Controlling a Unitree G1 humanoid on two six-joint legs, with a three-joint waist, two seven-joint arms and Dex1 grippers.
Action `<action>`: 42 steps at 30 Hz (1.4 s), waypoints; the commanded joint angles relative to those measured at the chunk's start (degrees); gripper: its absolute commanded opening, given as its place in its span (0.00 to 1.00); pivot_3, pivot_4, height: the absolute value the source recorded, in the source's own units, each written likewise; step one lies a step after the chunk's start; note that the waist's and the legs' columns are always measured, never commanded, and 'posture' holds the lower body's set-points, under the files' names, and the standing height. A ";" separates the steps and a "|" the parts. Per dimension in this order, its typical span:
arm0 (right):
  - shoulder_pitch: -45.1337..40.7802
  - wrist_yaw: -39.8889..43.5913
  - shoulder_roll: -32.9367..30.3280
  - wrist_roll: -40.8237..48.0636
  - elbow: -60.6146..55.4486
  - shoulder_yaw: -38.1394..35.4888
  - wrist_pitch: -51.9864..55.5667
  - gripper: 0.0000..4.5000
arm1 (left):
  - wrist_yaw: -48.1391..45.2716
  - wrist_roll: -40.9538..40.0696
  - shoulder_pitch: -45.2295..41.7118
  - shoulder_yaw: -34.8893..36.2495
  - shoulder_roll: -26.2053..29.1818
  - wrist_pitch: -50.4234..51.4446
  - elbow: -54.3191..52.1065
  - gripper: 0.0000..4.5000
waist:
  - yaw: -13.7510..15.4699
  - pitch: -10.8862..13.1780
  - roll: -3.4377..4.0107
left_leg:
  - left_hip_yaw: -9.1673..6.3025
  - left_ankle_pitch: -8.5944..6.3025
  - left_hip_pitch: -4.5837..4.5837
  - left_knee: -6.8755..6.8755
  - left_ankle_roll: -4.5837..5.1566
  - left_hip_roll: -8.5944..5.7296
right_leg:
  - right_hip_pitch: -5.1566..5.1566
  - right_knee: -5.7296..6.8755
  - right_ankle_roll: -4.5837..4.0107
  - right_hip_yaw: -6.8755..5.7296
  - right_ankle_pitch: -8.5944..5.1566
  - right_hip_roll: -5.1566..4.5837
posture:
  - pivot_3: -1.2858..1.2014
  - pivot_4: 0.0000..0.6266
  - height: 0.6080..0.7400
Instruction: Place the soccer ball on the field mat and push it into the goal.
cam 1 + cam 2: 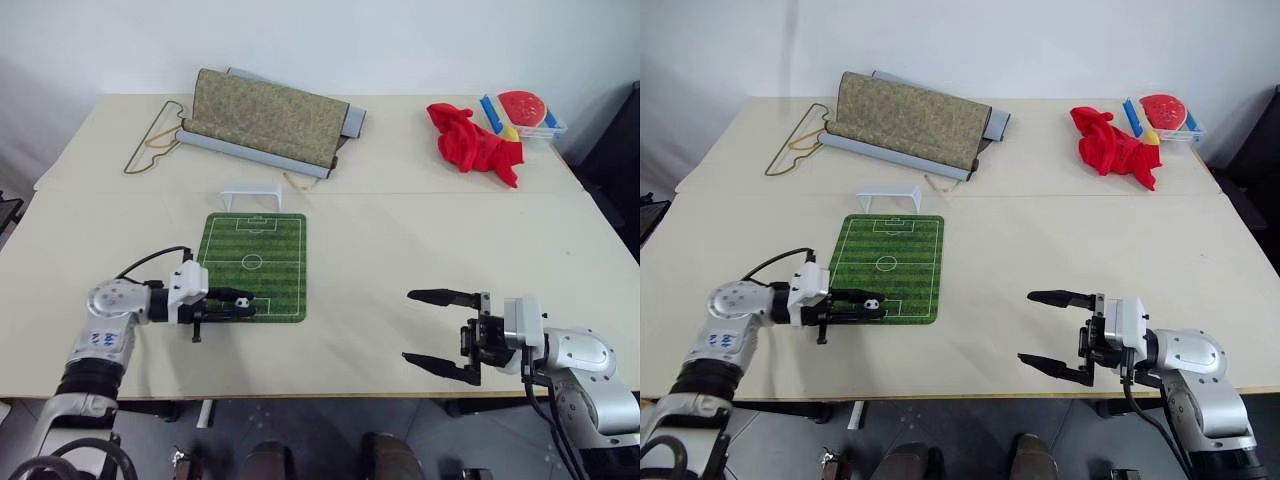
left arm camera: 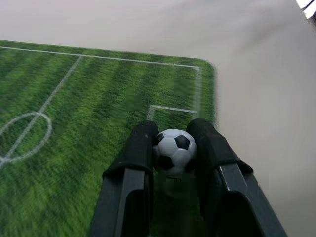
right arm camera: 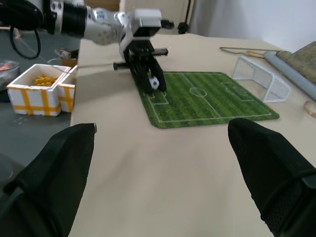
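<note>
The tiny black-and-white soccer ball (image 2: 173, 148) is pinched between the two black fingers of my left gripper (image 1: 245, 303). The gripper points roughly level, and it holds the ball over the near left part of the green field mat (image 1: 262, 250), over the printed penalty box. I cannot tell whether the ball touches the mat. The small white goal (image 1: 250, 193) stands on the table just past the mat's far end. My right gripper (image 1: 408, 326) hangs open and empty above the near right of the table, pointing left toward the mat.
An olive-gold rolled fabric mat (image 1: 268, 118) lies at the back, with a wire hanger (image 1: 150, 145) to its left. At the back right lie a red cloth (image 1: 472, 140) and a tray of colourful items (image 1: 525, 112). White boxes (image 3: 39, 89) sit beyond the table's near edge.
</note>
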 commanded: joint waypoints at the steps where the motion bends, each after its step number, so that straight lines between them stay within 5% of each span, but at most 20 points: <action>1: 1.55 -2.40 0.50 0.35 -3.62 -1.20 0.16 1.00 | -1.70 0.88 -1.82 0.11 -0.02 -3.10 2.34 0.19 | -0.04 0.00 0.00 | 0.00 -0.01 -0.03 0.07 0.02 0.00 | 0.00 0.02 0.01 0.00 0.00 0.00 | 0.52 0.24 1.00; 17: 1.71 -6.09 2.32 -0.57 -5.03 0.57 0.08 1.00 | -3.92 2.64 -3.40 -0.78 -0.48 -2.65 4.40 0.19 | 0.10 0.00 0.00 | -0.02 -0.09 -0.09 0.48 0.12 0.03 | 0.01 0.26 0.02 0.05 0.02 0.00 | 0.52 0.24 1.00; 26: 0.45 -6.74 3.14 0.17 -5.71 1.76 1.02 1.00 | -2.14 1.80 -2.05 0.42 -0.99 -3.30 1.88 0.79 | 0.08 0.00 0.00 | -0.02 -0.09 -0.09 0.50 0.13 0.04 | 0.01 0.28 0.02 0.05 0.02 0.00 | 0.52 0.24 1.00; 36: -0.50 -6.26 4.12 0.23 -5.24 2.88 1.91 1.00 | -1.73 -2.52 2.49 2.92 0.17 0.29 -8.46 0.79 | 0.12 0.00 0.00 | -0.03 -0.10 -0.09 0.51 0.13 0.05 | 0.01 0.29 0.02 0.06 0.02 0.00 | 0.52 0.24 1.00; 42: 0.09 -5.29 3.71 0.78 -4.68 2.58 2.18 1.00 | 3.53 -7.42 10.56 10.21 3.70 5.92 -21.72 0.79 | -0.20 0.01 0.02 | -0.05 -0.15 -0.08 0.50 0.10 0.10 | 0.00 0.28 0.01 0.08 0.01 0.00 | 0.52 0.24 1.00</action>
